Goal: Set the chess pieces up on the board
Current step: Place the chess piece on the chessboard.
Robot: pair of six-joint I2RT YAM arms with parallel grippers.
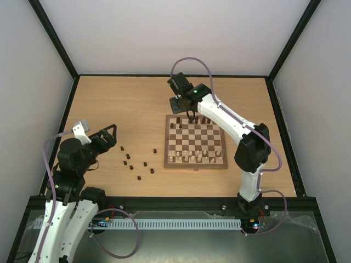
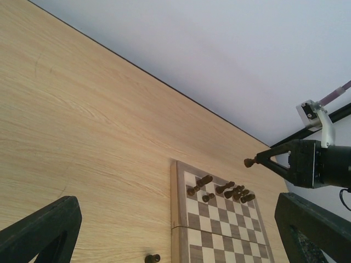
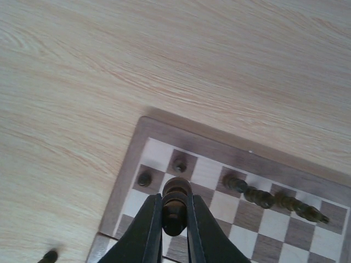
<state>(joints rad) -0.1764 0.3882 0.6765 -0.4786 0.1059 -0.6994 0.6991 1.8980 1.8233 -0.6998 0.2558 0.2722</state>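
Your right end effector (image 3: 174, 199) is clenched on one dark chess piece (image 3: 176, 187), pinching it upright between both fingers. It holds the piece over the far left part of the board (image 1: 196, 166), close to the far edge. From the left wrist view the held piece sits raised above the squares rather than standing on them. In the right wrist view two small dark pawns (image 3: 179, 165) stand on squares just beyond the fingertips, and a row of taller dark pieces (image 3: 263, 198) runs off to the right along the far rank. The cream pieces (image 1: 194, 156) fill the two near ranks of the board. Your left end effector (image 1: 114, 137) is released, its fingers (image 2: 44, 230) spread wide with nothing between them, and it hangs over the left side of the desk (image 1: 120, 98), well apart from the board. A scatter of loose dark pieces (image 1: 131, 163) lies on the desk between that end effector and the board's left edge, none of them touching the board.
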